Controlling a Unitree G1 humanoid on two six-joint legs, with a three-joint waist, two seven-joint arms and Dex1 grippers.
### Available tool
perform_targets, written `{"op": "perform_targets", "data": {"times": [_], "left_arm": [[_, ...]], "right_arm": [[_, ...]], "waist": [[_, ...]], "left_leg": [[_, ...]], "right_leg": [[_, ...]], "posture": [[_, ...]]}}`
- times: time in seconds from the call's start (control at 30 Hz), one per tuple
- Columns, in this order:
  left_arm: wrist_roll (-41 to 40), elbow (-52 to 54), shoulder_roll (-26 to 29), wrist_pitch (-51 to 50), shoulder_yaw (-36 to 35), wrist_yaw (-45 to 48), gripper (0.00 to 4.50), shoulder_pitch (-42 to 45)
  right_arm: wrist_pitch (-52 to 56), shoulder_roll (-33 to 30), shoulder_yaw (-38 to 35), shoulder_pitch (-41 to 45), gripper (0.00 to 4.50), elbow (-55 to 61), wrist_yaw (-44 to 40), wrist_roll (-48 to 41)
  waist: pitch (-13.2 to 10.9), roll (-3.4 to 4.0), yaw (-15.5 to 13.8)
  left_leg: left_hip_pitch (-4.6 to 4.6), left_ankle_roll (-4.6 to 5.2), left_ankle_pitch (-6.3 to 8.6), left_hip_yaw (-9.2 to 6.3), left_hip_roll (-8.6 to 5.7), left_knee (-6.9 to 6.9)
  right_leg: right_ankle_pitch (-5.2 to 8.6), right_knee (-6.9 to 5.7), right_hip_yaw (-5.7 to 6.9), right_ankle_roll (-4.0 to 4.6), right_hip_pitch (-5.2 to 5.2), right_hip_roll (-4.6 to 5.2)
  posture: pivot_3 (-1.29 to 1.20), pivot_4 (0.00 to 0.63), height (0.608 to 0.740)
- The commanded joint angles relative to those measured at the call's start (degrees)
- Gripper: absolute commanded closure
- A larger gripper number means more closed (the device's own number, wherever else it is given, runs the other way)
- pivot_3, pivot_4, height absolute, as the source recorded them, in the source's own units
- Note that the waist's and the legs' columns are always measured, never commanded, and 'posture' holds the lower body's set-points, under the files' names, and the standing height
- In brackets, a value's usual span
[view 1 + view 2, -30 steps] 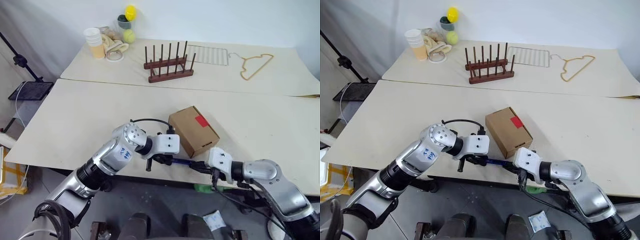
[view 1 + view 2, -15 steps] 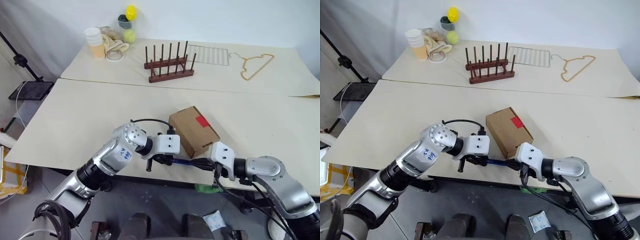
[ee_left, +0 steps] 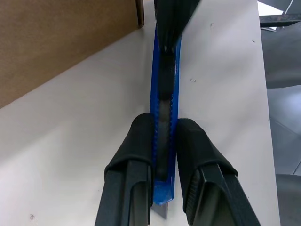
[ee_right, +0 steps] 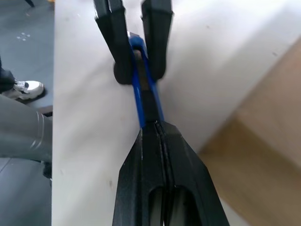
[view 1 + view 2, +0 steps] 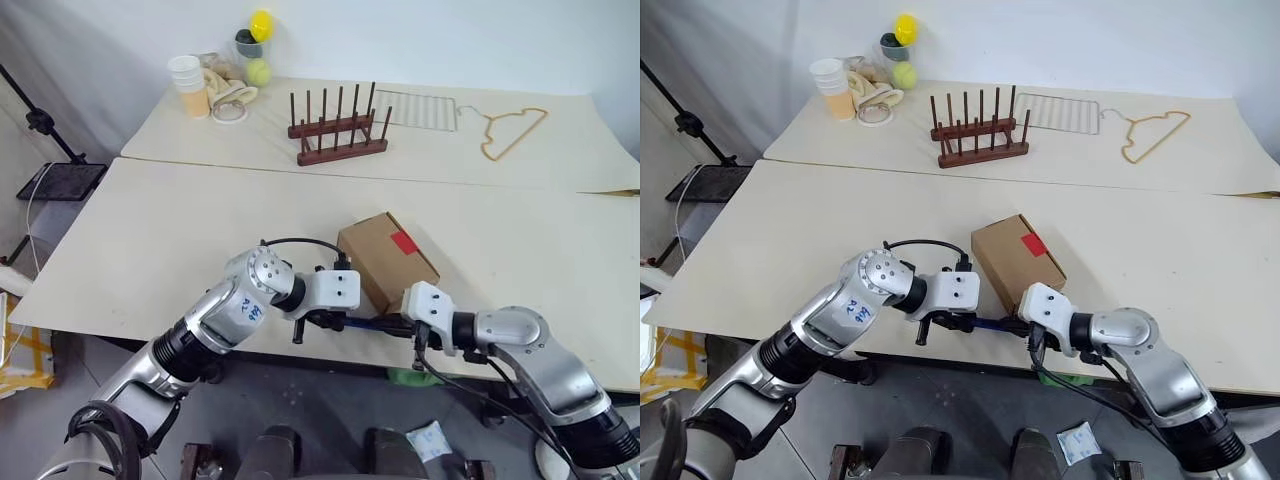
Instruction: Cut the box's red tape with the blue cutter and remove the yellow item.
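We judge the task barely begun: our left gripper (image 3: 164,155) clamps the slim blue pen-shaped cutter (image 3: 164,89) at the near table (image 5: 150,230) edge, our closed right gripper (image 4: 157,141) presses on its slider, and the brown cardboard box (image 5: 385,258) just beyond keeps its red tape patch (image 5: 404,241) uncut.

Two cream tables (image 5: 150,230) pushed together. On the near one, a brown box (image 5: 385,260). On the far one, a wooden rack (image 5: 338,130), wire grid (image 5: 415,108), hanger (image 5: 512,130), cups (image 5: 188,85).

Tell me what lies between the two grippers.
The blue cutter spans the gap: left gripper clamps one end, right gripper presses on its slider, above bare table. Both wrist views show it.
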State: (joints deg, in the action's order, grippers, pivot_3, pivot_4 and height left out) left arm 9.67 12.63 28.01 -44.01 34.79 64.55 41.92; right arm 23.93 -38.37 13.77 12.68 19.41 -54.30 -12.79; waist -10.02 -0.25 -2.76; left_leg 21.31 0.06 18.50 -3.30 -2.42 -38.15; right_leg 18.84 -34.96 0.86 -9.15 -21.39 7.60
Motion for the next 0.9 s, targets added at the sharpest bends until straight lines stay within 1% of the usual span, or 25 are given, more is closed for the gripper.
{"op": "perform_targets", "data": {"times": [0.03, 0.17, 0.4, 0.53, 0.67, 0.77, 0.9], "left_arm": [[0.1, -0.8, -0.4, -0.6, 4.9, 0.5, 4.03, -2.3], [0.1, -1.2, -0.3, -0.5, 4.6, 0.4, 4.03, -1.9], [0.1, -1.2, 0.1, -0.1, 4.4, 0.5, 4.03, -2.2], [0.2, -0.9, 0.5, 0.2, 4.6, 0.6, 4.03, -2.3], [0.2, -1.5, 0.1, 0.2, 4.6, 0.6, 4.03, -2.0], [0.2, -1.9, -0.1, 0.5, 4.6, 0.5, 4.03, -1.8], [0.1, -2.1, -0.7, 0.3, 4.6, 0.3, 4.03, -1.5]], "right_arm": [[1.4, 1.7, 2.5, 0.8, 4.49, 0.6, -0.3, -0.3], [1.9, 3.0, 3.8, 2.0, 4.49, 0.2, 0.0, 0.1], [2.0, 3.0, 2.8, 2.3, 4.49, 0.1, -0.1, -0.3], [5.2, 1.5, -2.3, 1.4, 4.49, 5.0, -0.1, -4.6], [6.4, -1.6, -4.2, -0.2, 4.49, 5.4, -1.0, -5.3], [5.2, -2.5, -4.0, -0.7, 4.49, 3.8, -0.9, -4.3], [4.8, -0.9, -2.4, -0.5, 4.49, 2.2, 0.2, -3.4]], "waist": [[0.0, 0.0, -0.1], [0.0, 0.0, -0.1], [0.0, 0.0, -0.1], [0.0, 0.0, -0.1], [0.0, 0.0, -0.2], [0.0, 0.0, -0.1], [0.0, -0.01, -0.1]], "left_leg": [[0.0, 0.0, 0.0, -0.01, 0.0, 0.0], [0.02, 0.0, 0.0, -0.02, -0.01, 0.0], [0.02, 0.0, 0.0, -0.03, -0.02, 0.0], [0.03, 0.0, 0.0, -0.03, 0.0, 0.0], [0.03, 0.0, 0.0, -0.03, -0.01, 0.01], [0.03, 0.01, 0.01, -0.01, -0.02, 0.01], [0.03, 0.01, 0.0, 0.01, -0.03, 0.0]], "right_leg": [[0.0, -0.02, 0.0, 0.0, -0.01, 0.0], [0.0, -0.01, -0.01, 0.0, -0.02, 0.04], [0.0, -0.02, 0.0, 0.0, -0.03, 0.03], [0.0, -0.02, 0.0, 0.0, -0.05, 0.03], [0.0, -0.02, 0.01, 0.0, -0.04, 0.03], [0.0, -0.01, 0.0, 0.0, -0.04, 0.02], [0.0, -0.02, 0.0, 0.0, -0.04, 0.02]], "posture": [[0.0, 0.15, 0.74], [0.0, 0.15, 0.74], [0.0, 0.15, 0.74], [0.0, 0.15, 0.74], [0.0, 0.15, 0.74], [0.0, 0.15, 0.74], [0.0, 0.15, 0.74]]}}
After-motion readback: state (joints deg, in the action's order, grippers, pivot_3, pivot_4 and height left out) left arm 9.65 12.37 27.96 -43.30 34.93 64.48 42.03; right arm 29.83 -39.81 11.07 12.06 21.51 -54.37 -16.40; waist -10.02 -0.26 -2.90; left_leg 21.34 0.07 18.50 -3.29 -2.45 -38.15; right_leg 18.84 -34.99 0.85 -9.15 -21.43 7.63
